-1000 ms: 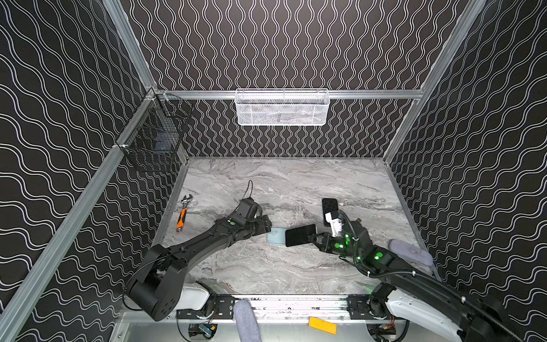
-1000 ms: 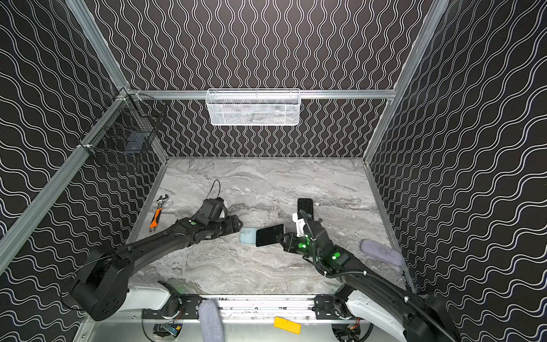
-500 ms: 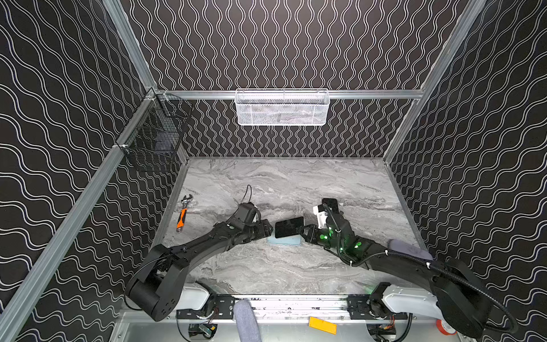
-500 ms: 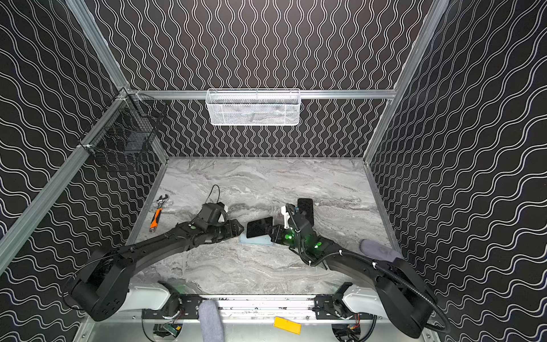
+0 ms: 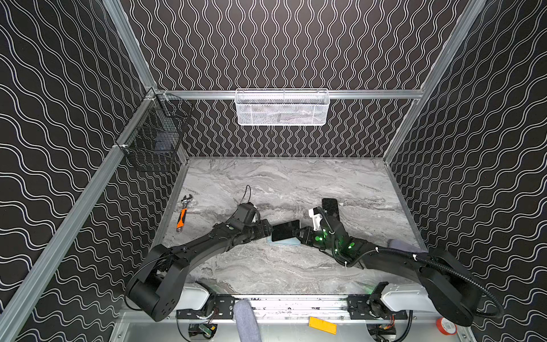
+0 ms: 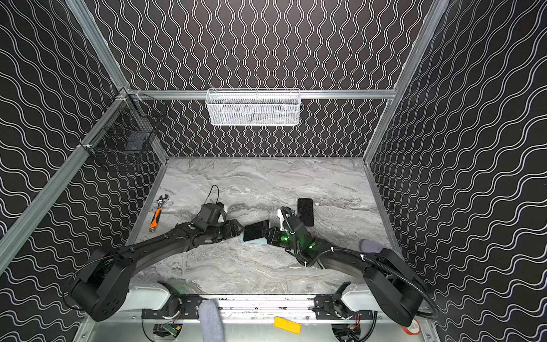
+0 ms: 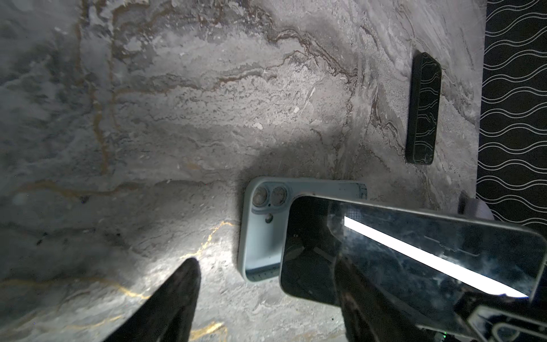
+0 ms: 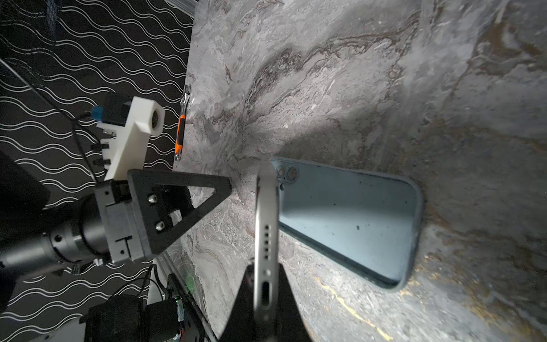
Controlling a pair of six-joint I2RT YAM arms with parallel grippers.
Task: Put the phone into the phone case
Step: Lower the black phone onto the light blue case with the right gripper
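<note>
The pale blue phone case (image 5: 283, 243) (image 6: 252, 241) lies open side up on the marble table, its camera cutouts toward my left arm. My right gripper (image 5: 300, 234) (image 8: 265, 282) is shut on the bottom end of the black phone (image 5: 285, 233) (image 6: 256, 231), by its charging port. The phone (image 8: 266, 219) hangs tilted just over the case (image 8: 349, 219), with its free end lowered. The phone (image 7: 414, 251) covers most of the case (image 7: 260, 237) in the left wrist view. My left gripper (image 5: 268, 232) (image 7: 266, 278) stands open at the case's camera end, holding nothing.
A black phone-shaped slab (image 5: 331, 207) (image 7: 423, 109) lies flat behind my right gripper. An orange-handled wrench (image 5: 182, 216) (image 8: 179, 139) rests near the left wall. A white mesh basket (image 5: 281, 108) hangs on the back wall and a black wire basket (image 5: 154, 142) on the left wall.
My right gripper has carried the phone leftward until it hangs over the case, beside the left gripper. The left gripper has barely moved.
</note>
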